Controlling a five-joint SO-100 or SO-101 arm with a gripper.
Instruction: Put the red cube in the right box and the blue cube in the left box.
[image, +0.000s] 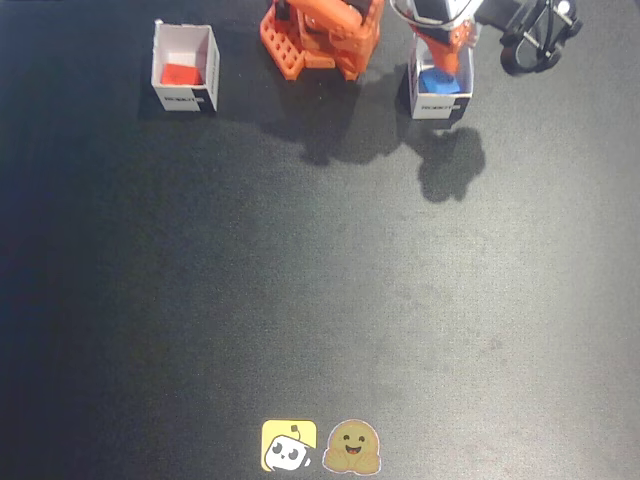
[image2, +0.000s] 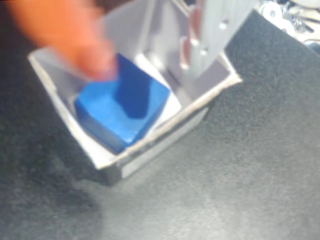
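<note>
In the fixed view the red cube (image: 181, 74) lies inside the white box (image: 186, 99) at the view's upper left. The blue cube (image: 443, 81) lies inside the other white box (image: 441, 106) at the view's upper right. My gripper (image: 446, 52) hangs over that box with its fingers dipped into the mouth. In the wrist view the blue cube (image2: 122, 110) rests tilted on the floor of the box (image2: 165, 144). The blurred orange finger (image2: 87, 47) and the pale finger (image2: 205, 55) stand apart on either side above it, so the gripper (image2: 150, 70) is open.
The orange arm base (image: 320, 35) stands between the two boxes at the top edge. Black clamp parts (image: 540, 40) sit at the top right. Two stickers (image: 290, 445) (image: 352, 447) lie at the bottom edge of the black mat.
</note>
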